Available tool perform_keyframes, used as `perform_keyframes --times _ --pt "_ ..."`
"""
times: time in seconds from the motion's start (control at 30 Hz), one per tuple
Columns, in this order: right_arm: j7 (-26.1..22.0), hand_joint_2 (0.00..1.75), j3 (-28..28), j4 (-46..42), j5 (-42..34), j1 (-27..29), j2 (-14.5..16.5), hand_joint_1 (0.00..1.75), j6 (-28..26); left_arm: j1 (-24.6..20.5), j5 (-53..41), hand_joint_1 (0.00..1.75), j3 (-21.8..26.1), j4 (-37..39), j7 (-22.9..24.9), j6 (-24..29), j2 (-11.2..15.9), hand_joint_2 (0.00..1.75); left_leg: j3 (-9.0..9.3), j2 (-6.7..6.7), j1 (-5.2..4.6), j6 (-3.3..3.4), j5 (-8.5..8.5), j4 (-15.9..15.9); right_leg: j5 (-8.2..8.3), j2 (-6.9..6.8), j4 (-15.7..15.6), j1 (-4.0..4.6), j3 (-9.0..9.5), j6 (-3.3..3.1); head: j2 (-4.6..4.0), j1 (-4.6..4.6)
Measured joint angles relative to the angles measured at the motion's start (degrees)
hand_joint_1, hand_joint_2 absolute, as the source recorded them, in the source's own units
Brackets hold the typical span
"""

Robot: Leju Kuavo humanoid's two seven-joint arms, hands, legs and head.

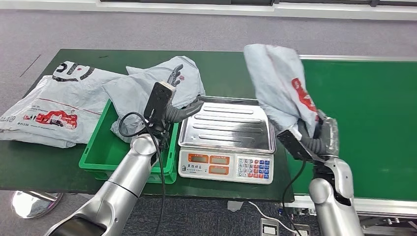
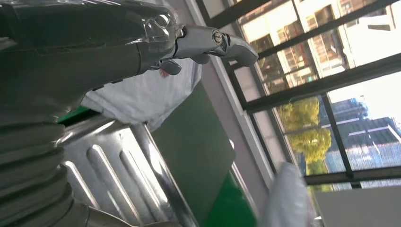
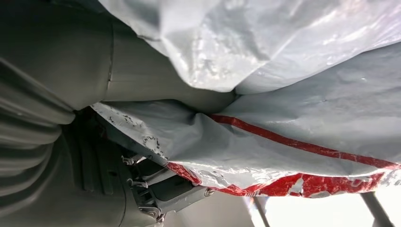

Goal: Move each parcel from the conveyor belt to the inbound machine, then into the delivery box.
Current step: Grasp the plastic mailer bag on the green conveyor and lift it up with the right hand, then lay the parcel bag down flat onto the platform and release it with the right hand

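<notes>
My right hand (image 1: 314, 136) grips the lower end of a grey parcel (image 1: 280, 83) with red print and holds it upright in the air, over the gap between the scale and the conveyor belt (image 1: 373, 123). Close up, the same parcel (image 3: 283, 118) is bunched against my right hand (image 3: 142, 75). The inbound machine is a weighing scale (image 1: 226, 164) with a bare steel pan (image 1: 226, 123). My left hand (image 1: 178, 96) hovers by the pan's back left corner, fingers spread, holding nothing. Under it a grey parcel (image 1: 142, 88) lies in the green delivery box (image 1: 98, 147).
Another large grey parcel (image 1: 54, 105) lies on the green table left of the box. The left wrist view shows my left hand (image 2: 94, 52) above the ribbed pan (image 2: 113, 170) and the boxed parcel (image 2: 142, 94). Cables hang below the table's front edge.
</notes>
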Motion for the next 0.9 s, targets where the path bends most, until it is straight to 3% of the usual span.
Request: perform_keyframes --times 0.17,0.33,0.37,0.47,0.5,0.63,0.77,0.9 --pt "-0.1 1.75 7.8 -0.8 -3.3 0.1 1.5 1.75 9.2 -0.9 -1.8 0.00 -0.4 0.9 -0.4 3.8 -0.1 1.75 0.00 -0.02 0.01 -0.01 0.01 0.0 0.00 0.00 0.0 0.01 0.00 0.00 0.00 0.00" --pt "-0.1 1.75 12.3 -0.9 -4.1 -0.1 2.2 1.75 11.4 -1.0 -2.1 0.00 -0.8 1.4 -0.6 4.8 0.0 1.75 -0.02 -0.04 0.00 -0.01 -0.01 0.0 -0.01 -0.01 0.0 0.00 0.00 -0.01 0.00 0.01" --pt "0.1 1.75 12.8 -0.9 -4.3 -0.2 2.2 1.51 12.1 -1.1 -2.3 0.00 -0.9 1.4 -0.8 5.1 0.0 1.75 -0.03 -0.03 0.00 0.00 -0.01 0.0 -0.01 -0.01 0.0 0.00 0.00 -0.01 0.00 0.01" --pt "1.3 1.75 14.6 -0.6 -5.2 -0.9 2.4 0.21 15.7 -1.3 -3.0 0.00 -1.3 1.5 -1.0 6.3 -0.1 1.75 -0.03 -0.02 0.00 -0.01 -0.01 0.0 -0.01 0.01 0.0 0.00 -0.01 -0.01 0.00 0.01" --pt "2.0 1.75 15.2 -0.3 -5.7 -1.2 2.6 0.00 17.2 -1.4 -3.3 0.00 -1.4 1.5 -1.0 6.7 -0.1 1.75 -0.03 -0.02 0.00 -0.01 -0.01 0.0 -0.01 0.00 0.0 0.00 -0.01 -0.01 0.00 0.01" --pt "4.8 1.75 17.0 2.5 -6.2 -2.2 3.1 0.00 21.0 -1.9 -5.1 0.00 -1.8 1.5 -0.6 9.3 -0.2 1.75 -0.03 -0.03 0.00 -0.01 0.00 0.0 0.00 -0.04 0.0 0.01 -0.01 -0.01 0.00 -0.01" --pt "7.1 0.00 17.4 5.0 -4.8 -3.5 3.5 0.00 19.4 -2.1 -8.2 0.00 -2.9 0.9 0.4 11.9 -0.2 1.75 -0.03 -0.03 0.00 -0.01 0.01 0.0 0.00 -0.03 0.0 0.00 -0.01 0.00 0.00 0.01" --pt "8.4 0.00 17.4 5.8 -3.0 -4.5 3.5 0.00 17.8 -2.1 -9.5 0.00 -3.7 0.5 1.4 12.0 -0.2 1.75 -0.03 -0.03 0.00 -0.01 0.01 0.0 0.01 -0.02 0.0 0.00 -0.01 0.00 0.00 0.01"
